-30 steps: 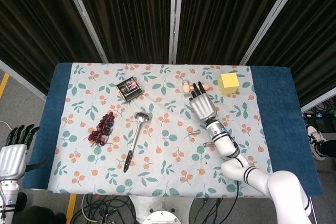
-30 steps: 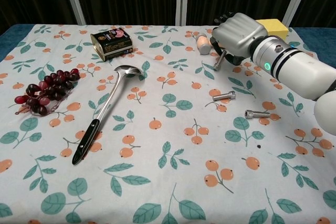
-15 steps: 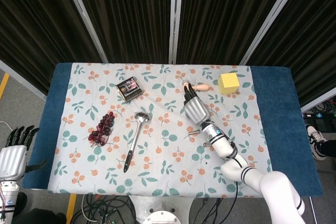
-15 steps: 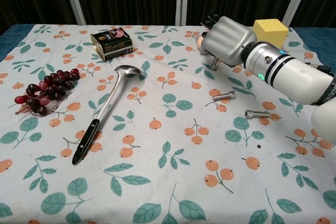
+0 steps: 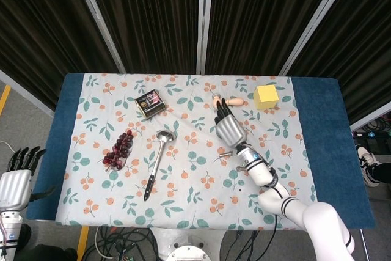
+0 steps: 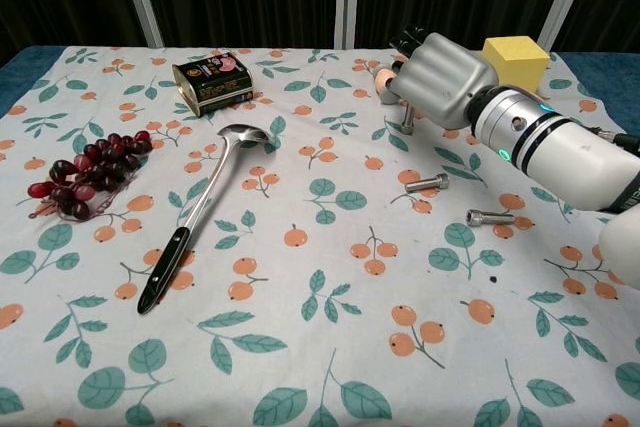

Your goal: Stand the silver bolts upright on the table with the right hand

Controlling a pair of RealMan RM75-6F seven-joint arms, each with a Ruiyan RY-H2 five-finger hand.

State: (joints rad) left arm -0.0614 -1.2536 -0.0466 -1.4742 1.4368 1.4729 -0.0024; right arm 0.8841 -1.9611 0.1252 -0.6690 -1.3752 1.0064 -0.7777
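1. My right hand [image 6: 441, 65] sits in the upper right of the chest view, fingers stretched out beside a silver bolt [image 6: 408, 122] whose lower end pokes out beneath the palm, upright, near the cloth.
2. Two more silver bolts lie flat right of centre: one [image 6: 426, 184] below the hand, the other [image 6: 489, 217] further right.
3. My left hand [image 5: 16, 178] hangs off the counter [image 5: 324, 151] at the lower left of the head view, fingers apart, holding nothing.
4. A ladle [image 6: 200, 209], grapes [image 6: 85, 169] and a dark tin [image 6: 212, 81] occupy the left half; a yellow block [image 6: 515, 51] sits behind the right hand.
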